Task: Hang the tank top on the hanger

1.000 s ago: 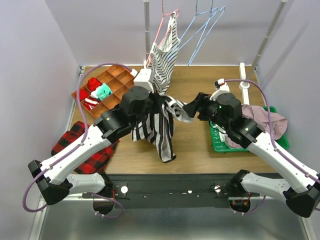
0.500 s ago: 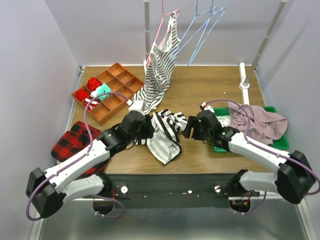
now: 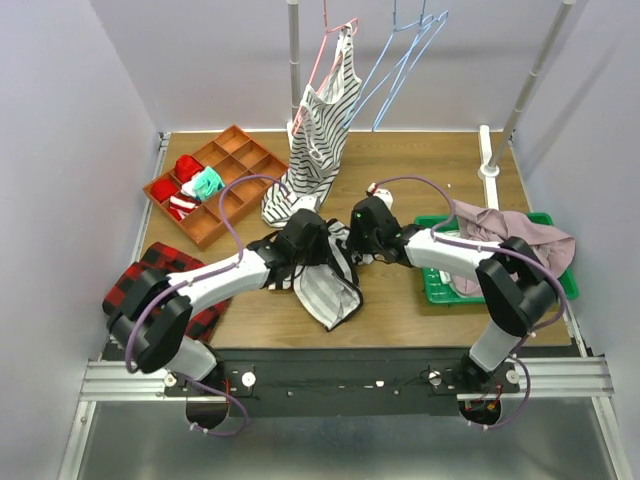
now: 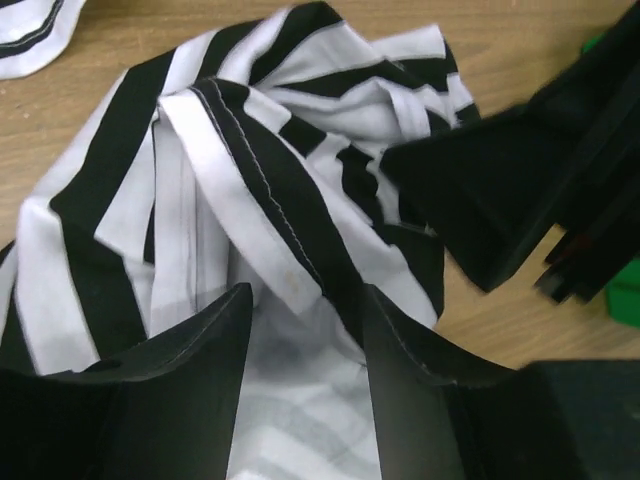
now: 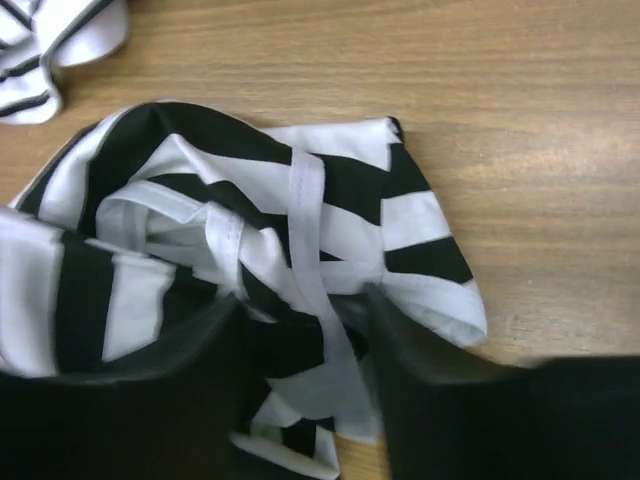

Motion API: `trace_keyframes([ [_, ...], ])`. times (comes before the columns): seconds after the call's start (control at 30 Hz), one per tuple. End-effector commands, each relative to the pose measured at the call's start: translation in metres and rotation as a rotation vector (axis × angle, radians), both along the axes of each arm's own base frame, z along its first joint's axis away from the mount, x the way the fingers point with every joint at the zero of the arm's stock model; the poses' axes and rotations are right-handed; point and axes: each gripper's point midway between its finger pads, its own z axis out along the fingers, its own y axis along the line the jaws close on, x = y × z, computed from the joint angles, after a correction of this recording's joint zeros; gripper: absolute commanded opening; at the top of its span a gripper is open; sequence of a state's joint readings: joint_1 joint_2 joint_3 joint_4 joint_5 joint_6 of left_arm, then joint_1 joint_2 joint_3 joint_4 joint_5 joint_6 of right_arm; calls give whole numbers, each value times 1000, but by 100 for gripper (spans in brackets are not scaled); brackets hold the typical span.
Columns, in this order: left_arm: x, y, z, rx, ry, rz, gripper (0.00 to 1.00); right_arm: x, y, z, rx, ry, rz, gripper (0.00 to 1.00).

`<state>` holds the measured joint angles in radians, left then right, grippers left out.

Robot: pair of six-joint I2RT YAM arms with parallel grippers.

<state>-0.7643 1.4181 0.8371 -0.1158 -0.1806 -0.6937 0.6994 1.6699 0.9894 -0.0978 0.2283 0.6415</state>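
The tank top (image 3: 328, 280), boldly striped in black and white, lies crumpled on the wooden table; its folds and straps fill the left wrist view (image 4: 250, 160) and the right wrist view (image 5: 300, 210). My left gripper (image 3: 318, 246) (image 4: 305, 325) is low over its upper end, open, with cloth lying between the jaws. My right gripper (image 3: 356, 240) (image 5: 300, 335) faces it from the right, open, straddling a white strap. It also shows as a black shape in the left wrist view (image 4: 500, 190). The light-blue hanger (image 3: 400, 60) hangs on the rail at the back, bare.
A pink hanger (image 3: 322, 60) on the rail holds a finer-striped top (image 3: 318, 140) whose hem reaches the table. An orange divided tray (image 3: 240, 165) is at the back left and a red plaid cloth (image 3: 150, 280) at the left. A green bin (image 3: 440, 288) with a mauve garment (image 3: 510, 235) is at the right.
Both arms have come down from a raised hold. The left gripper has opened and the tank top now lies on the table. Both grippers have closed in on its upper end.
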Motion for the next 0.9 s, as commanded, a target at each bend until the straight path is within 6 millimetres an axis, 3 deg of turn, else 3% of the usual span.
trace_keyframes([
  [0.0,37,-9,12,-17,-63,49,39,17,-12,5,-69,-57,-84,44],
  [0.03,39,-8,15,-10,-70,55,18,19,-18,17,-74,-85,-108,25],
  [0.13,39,9,30,33,-100,90,0,20,-35,40,-109,-126,-166,2],
  [0.37,22,97,117,60,-255,288,0,11,-86,156,-121,-315,-283,1],
  [0.43,16,121,145,31,-297,342,0,8,-99,206,-74,-399,-310,1],
  [0.5,11,135,168,11,-338,371,0,1,-109,237,-61,-441,-322,1],
  [0.53,10,142,179,12,-353,384,0,-1,-113,269,-36,-492,-334,1],
  [0.63,6,150,207,0,-383,390,0,-9,-125,313,-22,-558,-338,1],
  [0.67,5,151,212,3,-391,390,0,-13,-128,340,10,-597,-343,1],
  [0.77,4,152,219,-6,-397,385,0,-18,-123,380,56,-650,-298,1],
  [0.83,2,150,207,-3,-367,371,0,-18,-113,385,80,-640,-250,1],
  [0.87,1,150,201,-2,-356,369,0,-17,-97,380,100,-613,-181,1],
])
